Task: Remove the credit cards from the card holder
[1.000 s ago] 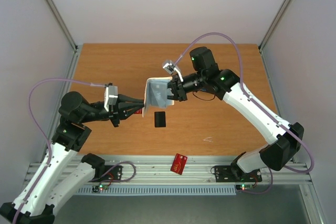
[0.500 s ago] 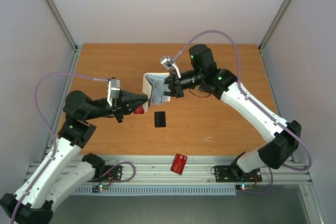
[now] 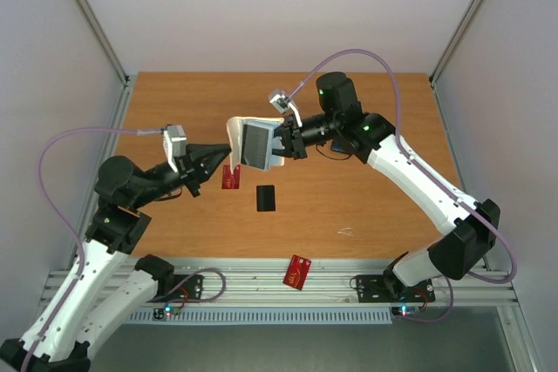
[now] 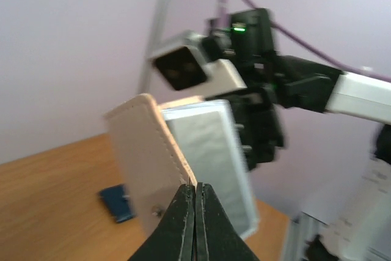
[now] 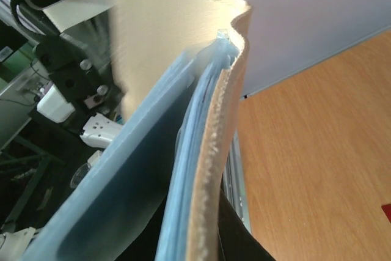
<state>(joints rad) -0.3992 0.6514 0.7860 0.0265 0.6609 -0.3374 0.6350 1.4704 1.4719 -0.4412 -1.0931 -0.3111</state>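
My right gripper (image 3: 281,141) is shut on the card holder (image 3: 253,141) and holds it above the table, spread open, beige flap to the left and grey-blue sleeves (image 4: 211,151) facing the camera. In the right wrist view the holder (image 5: 226,120) fills the frame edge-on. My left gripper (image 3: 227,155) is shut, with its tips (image 4: 195,186) against the lower edge of the beige flap (image 4: 146,151). One red card (image 3: 230,177) lies on the table just below the left gripper. The black card (image 3: 266,198) lies beside it. A second red card (image 3: 298,272) lies on the front rail.
A small dark blue wallet (image 4: 116,203) lies on the wooden table (image 3: 384,206) behind the holder. Grey walls close in the table on the left, back and right. The metal rail (image 3: 366,278) runs along the near edge.
The left gripper moved a short way at the flap. The holder's beige flap swung open to the left.
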